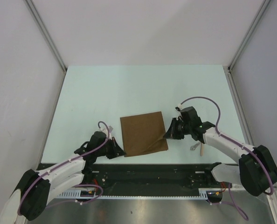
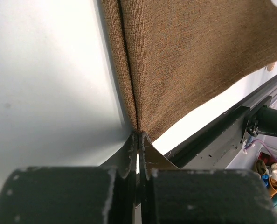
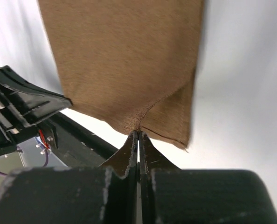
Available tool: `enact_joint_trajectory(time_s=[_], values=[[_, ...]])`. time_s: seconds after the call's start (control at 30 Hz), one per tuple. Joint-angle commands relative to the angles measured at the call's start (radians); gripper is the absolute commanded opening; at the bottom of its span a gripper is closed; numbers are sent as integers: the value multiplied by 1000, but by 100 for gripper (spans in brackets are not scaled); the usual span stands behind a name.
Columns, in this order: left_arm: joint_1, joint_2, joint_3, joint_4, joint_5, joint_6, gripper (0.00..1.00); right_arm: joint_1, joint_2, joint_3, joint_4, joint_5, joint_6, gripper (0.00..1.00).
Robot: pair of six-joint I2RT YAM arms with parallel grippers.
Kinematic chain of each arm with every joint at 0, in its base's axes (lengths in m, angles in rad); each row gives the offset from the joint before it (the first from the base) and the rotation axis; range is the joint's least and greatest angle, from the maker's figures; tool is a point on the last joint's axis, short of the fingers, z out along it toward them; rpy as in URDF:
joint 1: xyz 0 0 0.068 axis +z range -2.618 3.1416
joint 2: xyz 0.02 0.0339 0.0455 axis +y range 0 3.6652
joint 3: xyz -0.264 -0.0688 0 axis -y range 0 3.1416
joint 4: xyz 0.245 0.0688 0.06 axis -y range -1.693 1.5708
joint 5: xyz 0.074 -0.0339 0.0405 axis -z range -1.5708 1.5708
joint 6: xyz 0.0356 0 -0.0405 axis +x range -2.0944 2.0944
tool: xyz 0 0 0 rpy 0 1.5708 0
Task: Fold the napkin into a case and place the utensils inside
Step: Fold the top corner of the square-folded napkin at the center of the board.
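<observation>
The dark-brown napkin (image 1: 142, 134) lies on the pale table, folded to a rough rectangle, with its near right part raised. At its near left corner my left gripper (image 1: 120, 152) is shut, and the left wrist view shows the napkin (image 2: 190, 60) running into the gripper's (image 2: 138, 136) closed tips. My right gripper (image 1: 167, 135) is at the right edge; the right wrist view shows the gripper (image 3: 138, 134) shut on a lifted hem of the napkin (image 3: 124, 60). The utensils (image 1: 195, 147) lie right of the napkin, partly under the right arm, with a tan handle (image 1: 201, 150) showing.
A black rail (image 1: 152, 171) runs along the table's near edge between the arm bases. White walls with metal posts (image 1: 45, 32) close in the table (image 1: 110, 88) on three sides.
</observation>
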Motion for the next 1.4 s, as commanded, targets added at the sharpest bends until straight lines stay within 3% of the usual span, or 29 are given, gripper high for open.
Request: enact_joint_trajectory(time_s=[0.0,0.03,0.07,0.17,0.3,0.53,0.63,1.37], values=[[-5,9,6,-79,-28,22,4,33,100,121,82,-41,-31,0],[-7,13,11,-77,-26,21,10,42,125,141,101,-51,-29,0],[-5,13,17,-75,-22,19,24,50,151,161,114,-58,-28,0],[-7,-7,26,-88,-14,16,34,88,286,268,165,-77,-28,0],[-5,-40,20,-102,-23,10,28,134,526,451,217,-120,-25,0],[-5,-1,-35,-39,-14,-14,15,156,807,724,262,-195,4,0],[-5,-22,-47,-49,-19,-20,11,157,858,783,262,-206,17,0],[-5,-91,-52,-95,-39,-31,9,168,1038,942,294,-269,55,0]])
